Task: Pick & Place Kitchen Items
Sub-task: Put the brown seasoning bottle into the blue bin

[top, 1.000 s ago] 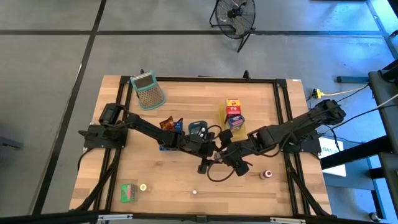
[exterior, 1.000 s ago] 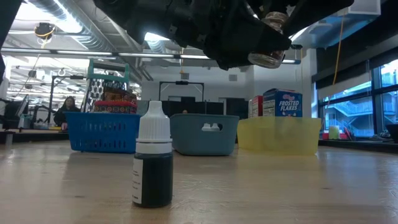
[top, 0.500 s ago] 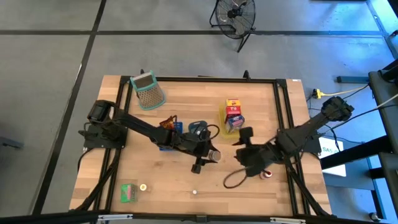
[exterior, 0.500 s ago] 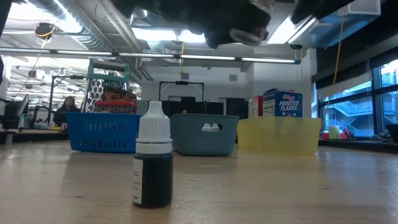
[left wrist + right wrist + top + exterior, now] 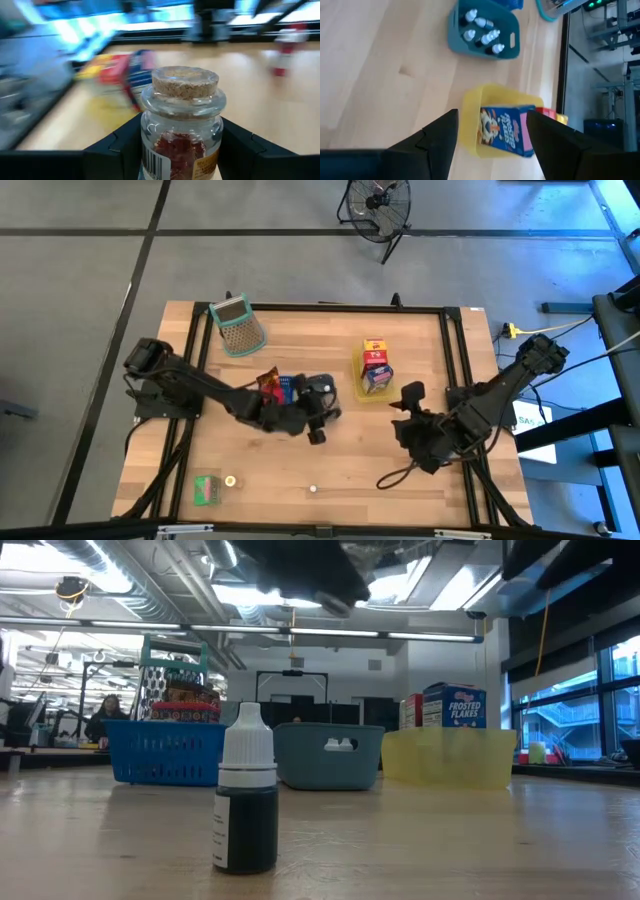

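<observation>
My left gripper (image 5: 318,420) is shut on a small glass jar (image 5: 182,127) with a cork stopper and red contents. It holds the jar above the table, just in front of the grey-blue tray (image 5: 322,387). My right gripper (image 5: 408,404) is open and empty above the table's right half. Between its fingers, the right wrist view (image 5: 492,125) shows the yellow tray (image 5: 472,112) with cartons and the grey-blue tray (image 5: 457,35) with white-capped bottles. A dark dropper bottle (image 5: 245,802) stands upright on the table near the front edge. My left gripper pinches the jar's glass body (image 5: 150,145) between its two fingers, one on each side, below the cork. The fingers (image 5: 117,145) come roughly level from the table's left. The jar stands upright in the hold, clear of the table.
A blue tray (image 5: 283,412) with a brown packet (image 5: 268,383) sits left of the grey-blue tray. The yellow tray (image 5: 357,365) holds red and blue cartons (image 5: 376,360). A green-rimmed box grater stands at the far left. A green carton (image 5: 207,489) and a small round piece (image 5: 230,480) lie at the near left.
The two grippers were close together over the table's middle and have drawn apart. My left gripper has moved toward the table's left and a little toward the far edge, taking the jar toward the trays. My right gripper has drawn back toward the right edge without it.
</observation>
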Action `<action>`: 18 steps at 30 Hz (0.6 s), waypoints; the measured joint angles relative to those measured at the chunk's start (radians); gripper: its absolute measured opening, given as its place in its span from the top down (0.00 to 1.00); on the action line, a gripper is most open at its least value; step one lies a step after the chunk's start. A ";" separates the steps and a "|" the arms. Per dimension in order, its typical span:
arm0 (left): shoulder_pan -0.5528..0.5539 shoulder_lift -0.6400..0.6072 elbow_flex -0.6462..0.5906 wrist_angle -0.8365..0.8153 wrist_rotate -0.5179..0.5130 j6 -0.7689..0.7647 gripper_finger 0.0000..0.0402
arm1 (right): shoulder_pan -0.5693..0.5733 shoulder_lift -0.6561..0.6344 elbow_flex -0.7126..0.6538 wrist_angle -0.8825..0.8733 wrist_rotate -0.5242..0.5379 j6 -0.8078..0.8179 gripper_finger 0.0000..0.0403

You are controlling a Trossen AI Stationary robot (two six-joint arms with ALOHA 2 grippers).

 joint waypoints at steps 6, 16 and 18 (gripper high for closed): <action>-0.113 0.000 0.000 -0.119 -0.350 -0.192 0.53 | -0.001 -0.001 0.000 -0.073 0.001 0.043 0.41; -0.256 0.108 0.000 -0.188 -0.715 -0.586 0.53 | -0.007 -0.015 0.000 -0.057 -0.007 -0.031 0.41; -0.267 0.134 0.000 -0.188 -0.764 -0.635 0.53 | -0.008 -0.024 0.000 -0.055 -0.026 -0.047 0.41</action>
